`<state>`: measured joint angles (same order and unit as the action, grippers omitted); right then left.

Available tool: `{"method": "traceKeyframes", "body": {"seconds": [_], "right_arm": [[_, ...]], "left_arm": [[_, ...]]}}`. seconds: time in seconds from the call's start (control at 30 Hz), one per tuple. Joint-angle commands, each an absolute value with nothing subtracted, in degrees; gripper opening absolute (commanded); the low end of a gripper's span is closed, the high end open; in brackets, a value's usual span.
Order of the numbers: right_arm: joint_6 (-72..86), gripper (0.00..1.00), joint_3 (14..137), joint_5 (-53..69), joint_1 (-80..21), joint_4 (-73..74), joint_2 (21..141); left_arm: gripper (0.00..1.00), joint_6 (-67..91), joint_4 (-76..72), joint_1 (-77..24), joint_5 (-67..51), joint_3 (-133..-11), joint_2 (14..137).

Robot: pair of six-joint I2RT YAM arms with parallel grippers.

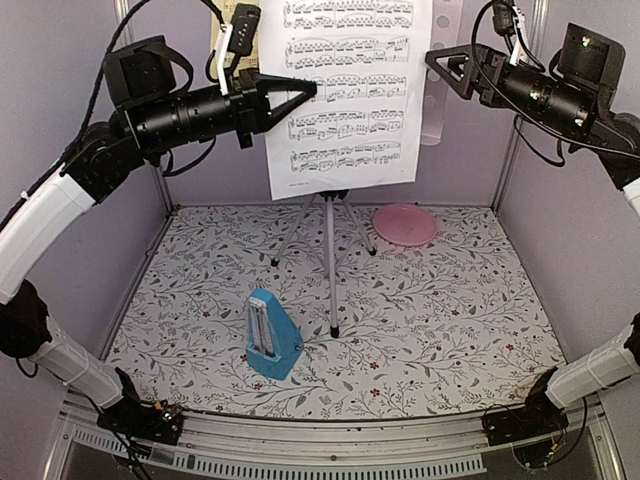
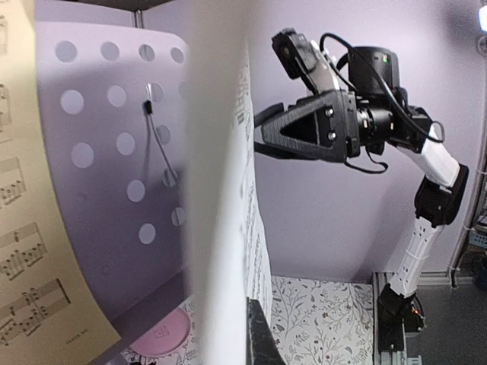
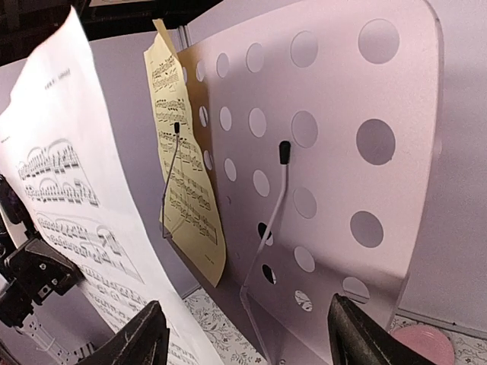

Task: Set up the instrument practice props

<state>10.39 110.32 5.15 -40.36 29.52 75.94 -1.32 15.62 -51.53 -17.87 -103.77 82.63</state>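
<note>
Soft, even light throughout; the white paper music sheet (image 2: 217, 190) is a blur close to the left wrist lens.

Top ext cam: fixed, high + behind the arm bases, looks fwd/down over the whole counter (image 1: 440, 330) to the back wall (image 1: 470, 170); farthest, widest view. Left wrist cam: faces right across the music stand (image 2: 99, 198) front, v. close, white sheet (image 2: 221, 190) edge-on mid-frame, right arm (image 2: 426, 160) beyond. Right wrist cam: faces left at the same stand panel, close, right fingers (image 3: 137, 334) at its bottom edge. All 3 share stand, white sheet, pink plate (image 1: 405, 224); both wrist cams share the yellow sheet (image 3: 183, 175).
</note>
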Motion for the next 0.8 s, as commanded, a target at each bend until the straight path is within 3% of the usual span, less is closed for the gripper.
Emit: {"method": "traceKeyframes", "body": {"seconds": [0.0,0.53,0.77], "right_arm": [[14.20,0.73,111.31,0.59,-40.65,22.20,76.98],[21.39,0.59,114.87,-2.39,-40.67,20.00,84.56],[23.19,0.59,114.87,-1.42,-40.68,18.45,86.24]], "left_arm": [[0.00,3.61,16.99,-48.90,-13.44,-109.13,84.30],[0.00,-1.75,22.82,-46.13,-2.94,-126.94,92.16],[0.00,-4.96,25.63,-44.52,-1.81,-127.90,91.82]]}}
